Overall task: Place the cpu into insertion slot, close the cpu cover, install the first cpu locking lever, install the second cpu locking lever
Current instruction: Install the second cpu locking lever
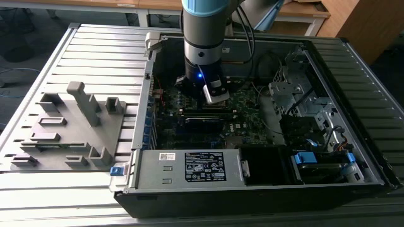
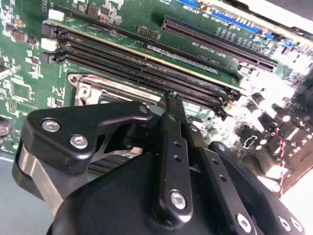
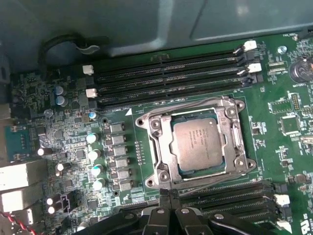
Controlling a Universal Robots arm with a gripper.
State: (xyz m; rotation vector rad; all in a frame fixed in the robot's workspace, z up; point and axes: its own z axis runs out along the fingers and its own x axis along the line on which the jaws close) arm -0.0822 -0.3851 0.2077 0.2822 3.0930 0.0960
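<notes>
First wrist view had cpu (image 3: pixel 199 144) seated under cpu cover (image 3: pixel 161 147) on green motherboard (image 3: pixel 68 142); gripper (image 3: pixel 169 195) just beside, jaws pressed together.

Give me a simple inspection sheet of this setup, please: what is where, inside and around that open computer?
Surface: ribbed metal table carrying an open computer case.
Job's things: cpu lies flat in its socket on the green motherboard; cpu cover, a silvery frame, lies around it. Whether the levers are locked, cannot tell.
Clutter: grey fixture block on the table, at the exterior view's left of the case.
Grippers: gripper low over the board, its fingers together, holding nothing, beside the socket's edge.
Cables: black cables inside the case; red-and-black wires near the board's edge.
Surroundings: wooden desks behind the table.
</notes>
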